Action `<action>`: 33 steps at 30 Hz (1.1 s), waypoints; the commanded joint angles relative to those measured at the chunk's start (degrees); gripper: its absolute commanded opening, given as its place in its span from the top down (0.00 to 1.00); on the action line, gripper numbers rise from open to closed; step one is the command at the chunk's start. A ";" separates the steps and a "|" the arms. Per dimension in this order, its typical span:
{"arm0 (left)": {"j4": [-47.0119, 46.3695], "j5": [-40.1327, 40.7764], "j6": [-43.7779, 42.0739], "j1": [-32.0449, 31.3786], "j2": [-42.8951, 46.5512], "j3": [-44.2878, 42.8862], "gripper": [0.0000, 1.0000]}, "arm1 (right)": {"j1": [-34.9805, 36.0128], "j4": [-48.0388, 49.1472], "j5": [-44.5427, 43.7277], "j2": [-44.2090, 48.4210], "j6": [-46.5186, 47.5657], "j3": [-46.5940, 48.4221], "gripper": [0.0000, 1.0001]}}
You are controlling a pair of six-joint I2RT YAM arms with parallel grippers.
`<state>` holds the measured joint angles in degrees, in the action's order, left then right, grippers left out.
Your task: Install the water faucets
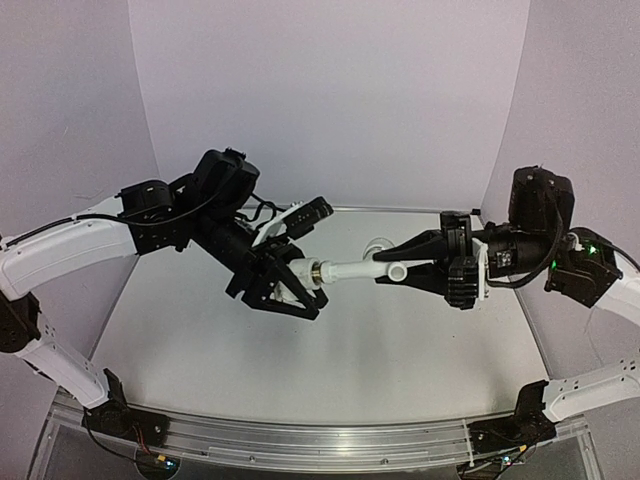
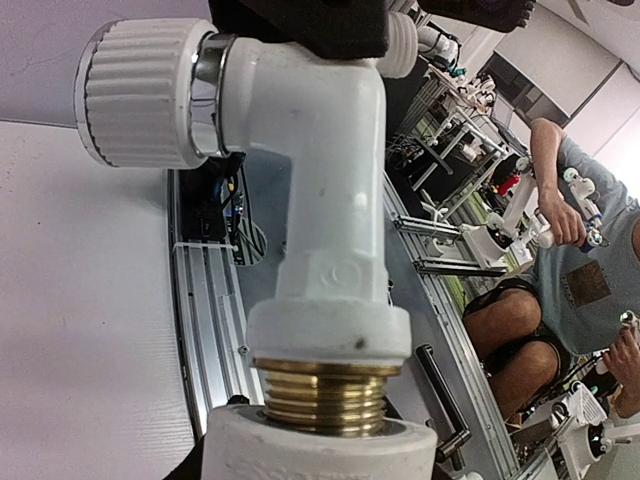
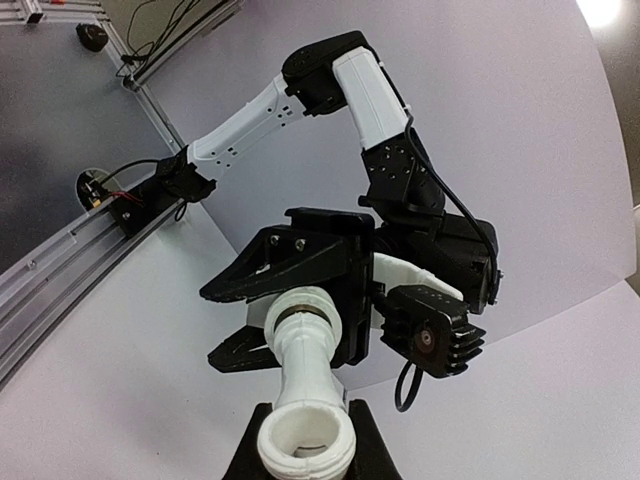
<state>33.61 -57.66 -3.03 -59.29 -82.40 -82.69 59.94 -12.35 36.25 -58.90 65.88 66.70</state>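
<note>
**Pale table (image 1: 400, 340), one tap aloft**

Top view: one tap (image 1: 352, 270) pinched by right gripper (image 1: 385, 272), one fitting (image 1: 303, 272) clamped in left gripper (image 1: 300, 287), largely hidden.
Left wrist: fitting cut off below brass thread (image 2: 325, 395).
Right wrist: own fingers (image 3: 372, 452) cut off at bottom edge.

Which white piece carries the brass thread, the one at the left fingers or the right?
The tap in the right fingers: ribbed knob, bent spout, brass thread. The piece between the left fingers is a plain short fitting.
</note>
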 commanded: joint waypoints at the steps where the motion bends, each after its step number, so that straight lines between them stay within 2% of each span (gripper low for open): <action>1: -5.03 6.19 -4.67 -1.07 4.77 0.54 1.00 | -0.10 3.39 -3.90 -1.47 -16.07 2.99 1.00; 9: -8.39 11.98 -5.69 -1.32 7.86 2.57 1.00 | -0.11 4.03 -5.26 -1.56 -27.34 2.22 1.00; 16: -7.84 11.39 -5.66 -1.42 7.00 2.31 1.00 | -0.12 3.95 -3.93 -1.06 -23.32 0.89 1.00; 18: -7.77 10.83 -5.39 -1.38 6.91 2.19 1.00 | -0.14 3.70 -3.79 -0.98 -20.64 0.56 0.89; 26: -7.89 8.93 -3.73 -1.35 8.20 2.83 1.00 | -0.09 -0.62 -5.62 -1.36 -10.91 -0.05 0.59; 30: -8.29 8.72 -2.55 -1.37 8.08 3.14 1.00 | -0.10 -1.51 -7.24 -1.90 -8.06 -0.14 0.58; 33: -7.57 8.70 -1.93 -1.35 7.06 2.53 1.00 | -0.13 -1.45 -8.24 -2.72 -7.47 0.69 0.53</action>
<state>31.31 -47.75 -4.78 -60.64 -77.30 -79.02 60.05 -12.12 30.68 -60.40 55.96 67.37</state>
